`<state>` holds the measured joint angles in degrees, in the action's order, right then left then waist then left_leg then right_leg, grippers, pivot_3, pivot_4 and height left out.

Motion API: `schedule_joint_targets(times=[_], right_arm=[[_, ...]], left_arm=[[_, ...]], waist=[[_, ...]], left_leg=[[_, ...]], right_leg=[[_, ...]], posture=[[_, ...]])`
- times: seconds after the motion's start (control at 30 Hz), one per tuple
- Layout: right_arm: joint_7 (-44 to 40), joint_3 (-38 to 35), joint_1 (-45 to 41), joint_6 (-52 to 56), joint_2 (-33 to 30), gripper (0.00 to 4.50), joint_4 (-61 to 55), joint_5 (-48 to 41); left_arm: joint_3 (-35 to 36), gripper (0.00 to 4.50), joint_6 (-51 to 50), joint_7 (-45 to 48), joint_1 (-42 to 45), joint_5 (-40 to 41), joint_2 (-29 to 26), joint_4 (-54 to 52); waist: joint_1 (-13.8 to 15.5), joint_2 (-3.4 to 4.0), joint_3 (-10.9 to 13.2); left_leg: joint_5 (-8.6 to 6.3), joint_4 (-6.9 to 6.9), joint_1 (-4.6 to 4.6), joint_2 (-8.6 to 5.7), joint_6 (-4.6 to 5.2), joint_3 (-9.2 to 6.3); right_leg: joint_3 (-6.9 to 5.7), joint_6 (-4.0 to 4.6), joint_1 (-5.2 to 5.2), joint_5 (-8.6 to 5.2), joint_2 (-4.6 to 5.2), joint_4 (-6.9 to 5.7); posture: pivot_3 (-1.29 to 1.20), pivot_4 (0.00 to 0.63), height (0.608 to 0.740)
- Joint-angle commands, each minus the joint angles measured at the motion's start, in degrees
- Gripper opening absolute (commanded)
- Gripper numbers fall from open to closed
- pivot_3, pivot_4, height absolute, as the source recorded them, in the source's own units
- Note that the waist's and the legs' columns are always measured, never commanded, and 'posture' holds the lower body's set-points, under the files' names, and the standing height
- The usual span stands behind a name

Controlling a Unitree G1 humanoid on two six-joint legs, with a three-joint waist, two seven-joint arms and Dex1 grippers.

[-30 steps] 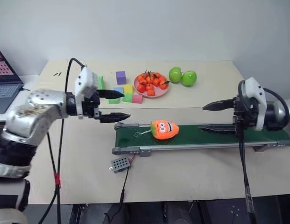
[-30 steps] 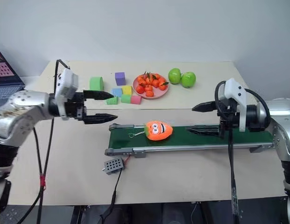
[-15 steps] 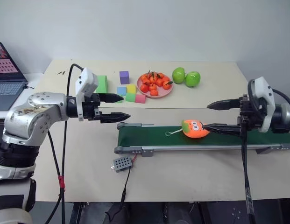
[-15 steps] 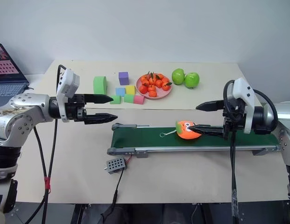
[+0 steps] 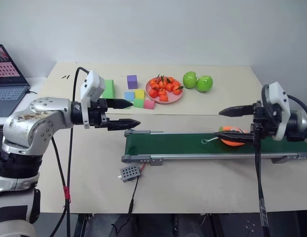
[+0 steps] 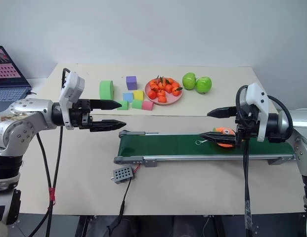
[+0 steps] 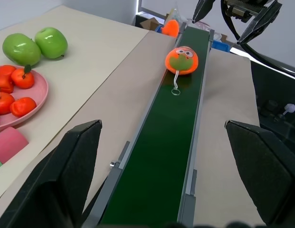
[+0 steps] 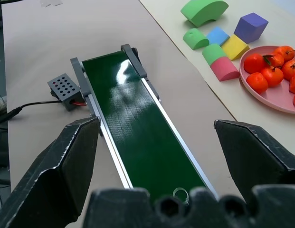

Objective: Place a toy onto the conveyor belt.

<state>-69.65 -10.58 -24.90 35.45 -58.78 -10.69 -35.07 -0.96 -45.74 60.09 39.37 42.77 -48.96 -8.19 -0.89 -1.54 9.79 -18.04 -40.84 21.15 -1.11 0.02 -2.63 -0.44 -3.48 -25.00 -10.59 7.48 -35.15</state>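
Our right gripper is hanging with its jaws spread wide and empty at the right end of the conveyor belt, its lower finger just above the toy, which is lying on the belt near that end. Our left gripper, equally wide and empty, is hovering off the belt's left end. We are judging the placing done, so we are keeping both grippers clear of the belt. The toy is lying along the belt, its face up and its loop cord pointing toward the left end.
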Motion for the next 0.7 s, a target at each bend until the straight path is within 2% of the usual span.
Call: schedule_joint_targets(times=[0.03,0.7], right_arm=[[0.5,-2.1,-1.2,-0.6,0.0,4.50,-1.6,-1.3],[2.0,-1.5,-1.7,0.3,1.0,4.50,-2.4,-1.7]], left_arm=[[2.0,4.44,-0.3,-0.1,0.5,0.1,0.1,-2.0],[3.2,4.44,-2.3,0.5,2.8,1.1,1.2,0.3]], waist=[[0.0,0.00,0.0],[0.0,0.00,0.0]], left_leg=[[0.00,0.00,0.00,0.00,0.00,0.00],[0.00,0.00,0.00,0.00,0.00,0.00]], right_leg=[[0.00,0.00,0.00,0.00,0.00,0.00],[0.00,0.00,0.00,0.00,0.00,0.01]], posture=[[0.00,0.150,0.738],[0.00,0.150,0.738]])
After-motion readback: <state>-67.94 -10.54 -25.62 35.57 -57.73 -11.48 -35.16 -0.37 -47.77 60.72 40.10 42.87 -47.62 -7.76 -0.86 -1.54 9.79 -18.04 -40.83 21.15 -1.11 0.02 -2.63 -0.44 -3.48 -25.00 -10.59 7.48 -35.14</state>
